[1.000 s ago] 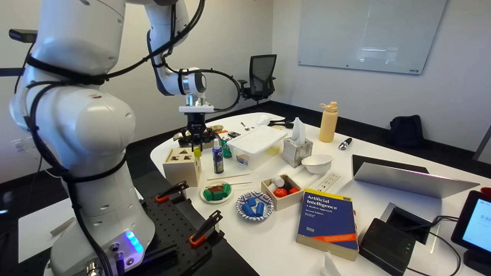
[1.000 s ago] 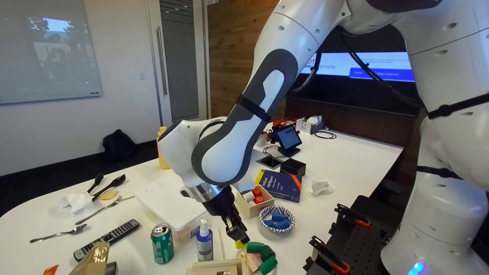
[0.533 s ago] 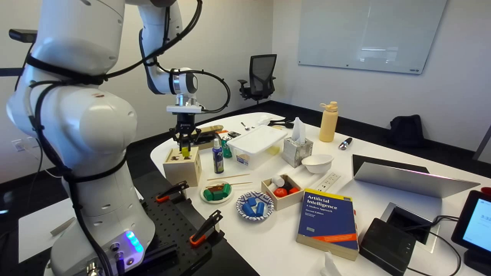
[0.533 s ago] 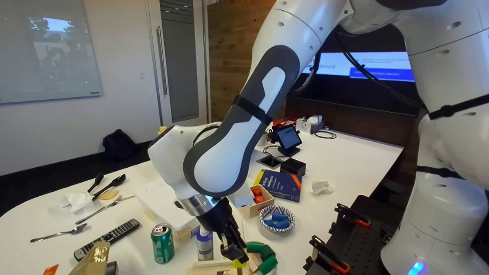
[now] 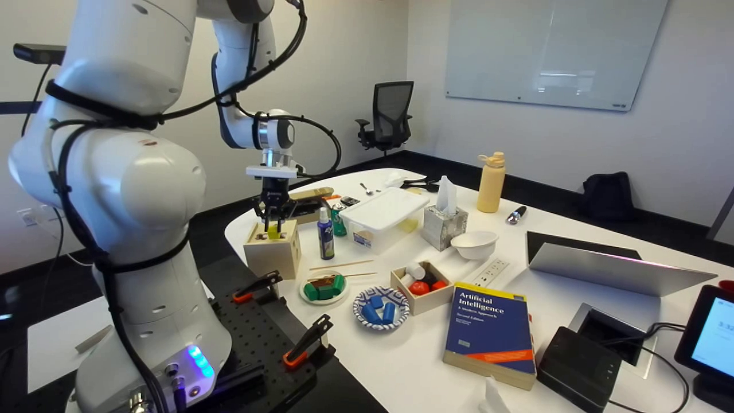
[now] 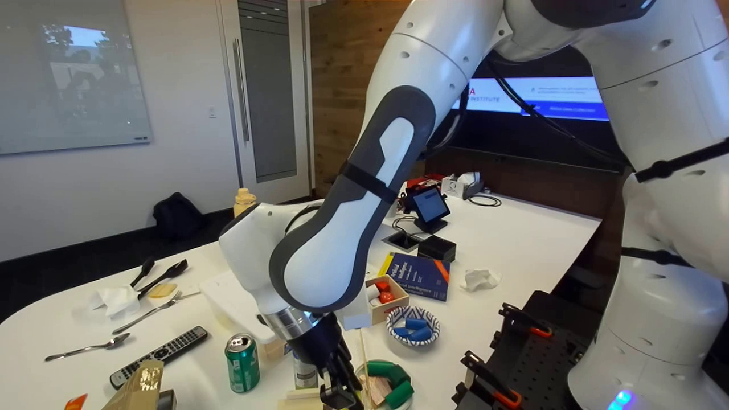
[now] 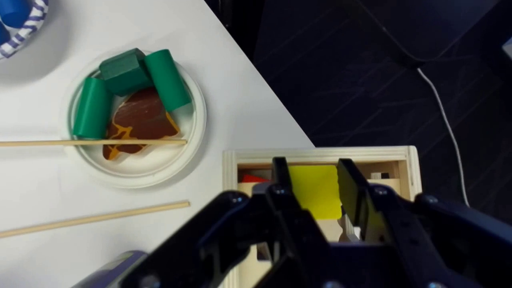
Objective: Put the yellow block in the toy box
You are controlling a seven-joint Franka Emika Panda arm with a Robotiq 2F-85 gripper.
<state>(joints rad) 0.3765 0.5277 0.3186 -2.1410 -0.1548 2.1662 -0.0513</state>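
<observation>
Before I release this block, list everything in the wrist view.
toy box: one, light wood, lower centre
yellow block: one, yellow, over toy box
red piece: one, red, inside toy box; rest unclear
plate: one, white, upper left
green blocks: three, green, on plate
brown piece: one, brown, on plate
sticks: two, tan, left
bowl: one, blue-white, top left
blue blocks: two showing, blue, in bowl
spray bottle: one, purplish, bottom left
table: one, white, left
cable: one, grey, right
floor: one, dark, upper right
gripper: one, black, bottom, holding yellow block
</observation>
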